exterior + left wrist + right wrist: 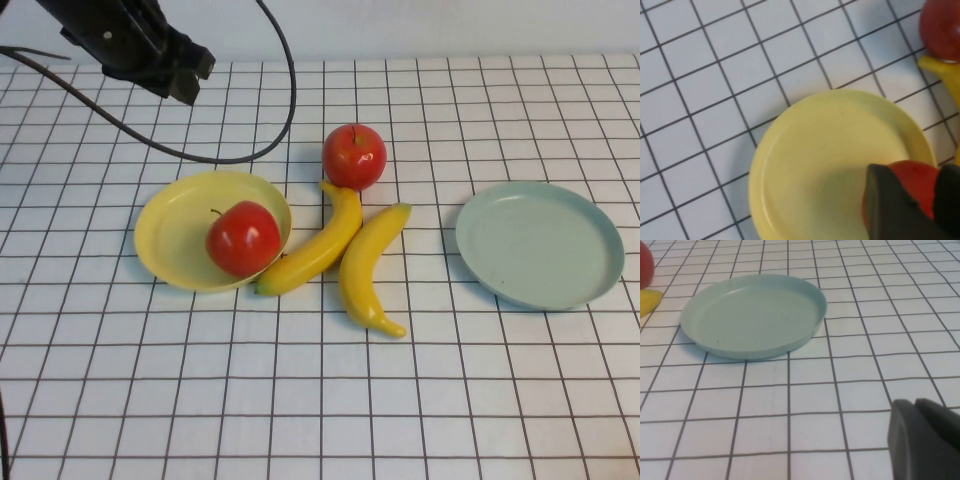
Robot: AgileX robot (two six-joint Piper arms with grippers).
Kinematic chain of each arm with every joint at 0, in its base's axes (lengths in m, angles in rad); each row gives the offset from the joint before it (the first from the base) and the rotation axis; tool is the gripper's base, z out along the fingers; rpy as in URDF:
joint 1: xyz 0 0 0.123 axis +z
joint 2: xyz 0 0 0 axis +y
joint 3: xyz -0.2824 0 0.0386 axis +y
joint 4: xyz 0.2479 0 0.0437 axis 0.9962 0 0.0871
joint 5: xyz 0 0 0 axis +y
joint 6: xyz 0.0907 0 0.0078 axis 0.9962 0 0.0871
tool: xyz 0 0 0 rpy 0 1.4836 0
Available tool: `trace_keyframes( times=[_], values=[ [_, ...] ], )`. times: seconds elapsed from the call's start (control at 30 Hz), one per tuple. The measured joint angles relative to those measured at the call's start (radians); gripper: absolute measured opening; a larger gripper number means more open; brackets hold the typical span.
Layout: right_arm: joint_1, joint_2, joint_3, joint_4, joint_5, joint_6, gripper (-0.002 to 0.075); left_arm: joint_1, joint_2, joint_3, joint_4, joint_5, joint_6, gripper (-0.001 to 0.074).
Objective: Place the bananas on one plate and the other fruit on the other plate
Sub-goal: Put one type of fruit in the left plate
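While the left gripper hung up in the far left corner, well above and behind everything, its jaws were parted a bit with nothing between them. From the left wrist camera you could see its two dark fingers with a gap, and the red of one apple showing through that gap from below, not pinched.

The right gripper didn't show in the high view at all. Its own wrist camera caught it low over the checked tablecloth, jaws pressed together on nothing, with the teal plate a little way ahead of it.

That one apple sat inside the yellow plate, over on the side of the plate nearest the bananas. The second apple was on the cloth, just behind the bananas and off either plate.

Both bananas lay on the cloth in the middle, side by side and about touching. The left banana had its far tip right up against the second apple and its near end against the yellow plate's rim. The right banana curved beside it, on the side toward the teal plate but well apart from it.

The teal plate sat off on the right. A black cable looped down from the left arm over the cloth behind the yellow plate.
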State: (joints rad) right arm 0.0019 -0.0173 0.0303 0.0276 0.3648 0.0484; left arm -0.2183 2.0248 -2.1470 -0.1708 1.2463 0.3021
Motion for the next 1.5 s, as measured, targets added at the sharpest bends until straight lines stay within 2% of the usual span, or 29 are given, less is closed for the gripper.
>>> trace_keyframes(
  times=[0.07, 0.1, 0.23, 0.4, 0.57, 0.67, 0.77, 0.9, 1.1, 1.33, 1.5],
  values=[
    [0.0, 0.0, 0.0, 0.0, 0.0, 0.0, -0.0015, 0.0, -0.021, 0.0, -0.037, 0.002, 0.008, 0.009],
    [0.0, 0.0, 0.0, 0.0, 0.0, 0.0, -0.0015, 0.0, -0.033, 0.0, -0.058, 0.002, 0.02, 0.0057],
    [0.0, 0.0, 0.0, 0.0, 0.0, 0.0, -0.0015, 0.0, -0.104, 0.044, -0.156, 0.002, 0.103, 0.001],
    [0.0, 0.0, 0.0, 0.0, 0.0, 0.0, -0.0015, 0.0, -0.256, 0.212, -0.218, -0.005, 0.179, 0.0],
    [0.0, 0.0, 0.0, 0.0, 0.0, 0.0, -0.0015, 0.0, -0.402, 0.427, -0.248, -0.141, 0.189, -0.0002],
    [0.0, 0.0, 0.0, 0.0, 0.0, 0.0, -0.0015, 0.0, -0.426, 0.496, -0.255, -0.189, 0.19, -0.0002],
    [0.0, 0.0, 0.0, 0.0, 0.0, 0.0, -0.0015, 0.0, -0.401, 0.514, -0.265, -0.221, 0.188, -0.0002],
    [0.0, 0.0, 0.0, 0.0, 0.0, 0.0, -0.0015, 0.0, -0.32, 0.515, -0.393, -0.272, 0.197, -0.0002],
    [0.0, 0.0, 0.0, 0.0, 0.0, 0.0, -0.0015, 0.0, -0.193, 0.515, -0.635, -0.305, 0.355, -0.0002],
    [0.0, 0.0, 0.0, 0.0, 0.0, 0.0, -0.0015, 0.0, -0.122, 0.515, -0.83, -0.383, 0.567, -0.0002],
    [0.0, 0.0, 0.0, 0.0, 0.0, 0.0, -0.0015, 0.0, -0.118, 0.515, -0.896, -0.414, 0.624, -0.0002]
  ],
)
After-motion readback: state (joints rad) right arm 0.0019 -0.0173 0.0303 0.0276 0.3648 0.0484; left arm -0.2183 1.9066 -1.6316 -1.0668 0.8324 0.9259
